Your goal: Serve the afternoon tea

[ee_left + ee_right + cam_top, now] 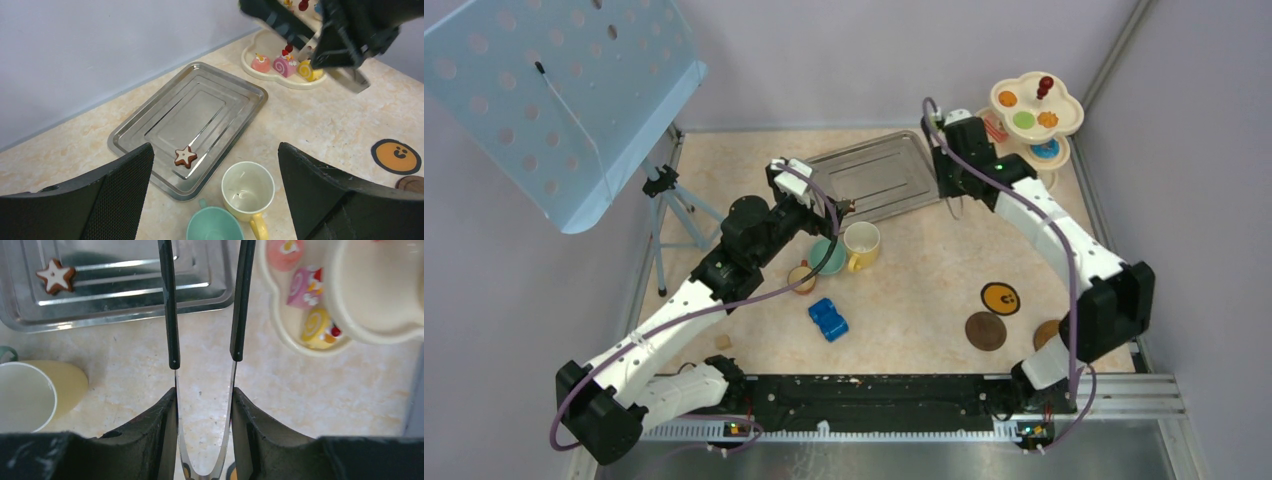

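A brown-and-white star cookie (185, 156) lies alone on the steel tray (200, 100). My left gripper (215, 150) hovers open over the tray's near edge, above the yellow-and-cream mug (248, 189) and the teal cup (215, 226). A small orange-rimmed cup (802, 277) stands beside them. My right gripper (204, 395) is shut on black tongs (171, 315), whose arms stand apart over the table between the tray and the cream stand (1036, 105). The tong tips are out of view. Toy cakes sit on the stand's bottom tier: pink (282, 250), pink roll (302, 287), yellow roll (317, 327).
Round coasters lie at the right front: an orange-faced one (1000, 297), a brown one (985, 331) and another (1048, 333) partly under the right arm. A blue toy car (828, 319) sits near the front. A blue perforated panel (554, 90) on a tripod stands at the left.
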{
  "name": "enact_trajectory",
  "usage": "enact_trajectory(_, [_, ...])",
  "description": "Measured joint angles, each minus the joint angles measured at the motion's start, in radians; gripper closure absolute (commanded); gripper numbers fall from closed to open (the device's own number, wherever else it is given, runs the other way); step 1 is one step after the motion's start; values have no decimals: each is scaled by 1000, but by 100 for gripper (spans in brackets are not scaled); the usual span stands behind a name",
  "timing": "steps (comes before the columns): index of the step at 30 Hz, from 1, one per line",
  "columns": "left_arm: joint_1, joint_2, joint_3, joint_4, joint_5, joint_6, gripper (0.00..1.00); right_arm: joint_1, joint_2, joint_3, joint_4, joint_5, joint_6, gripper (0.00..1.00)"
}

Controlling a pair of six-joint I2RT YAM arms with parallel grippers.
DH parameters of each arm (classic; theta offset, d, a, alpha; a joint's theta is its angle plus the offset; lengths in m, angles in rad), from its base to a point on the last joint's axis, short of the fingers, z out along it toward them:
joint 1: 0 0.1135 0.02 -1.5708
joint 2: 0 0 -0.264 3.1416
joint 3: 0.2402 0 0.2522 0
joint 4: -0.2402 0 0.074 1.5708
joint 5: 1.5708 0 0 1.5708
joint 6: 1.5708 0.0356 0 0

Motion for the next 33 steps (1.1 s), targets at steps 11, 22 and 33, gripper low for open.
enact_trajectory(11, [0,-2,0,0,16,-4,1,-204,-273,31,-68,74,-1,100])
enact_trajectory(22, [0,-2,0,0,27,-5,1,-457,-267,119,-149,101,3,100])
enact_trajectory(33, [0,-2,0,0,38,-8,1,-641,-110,215,-138,-172,45,100])
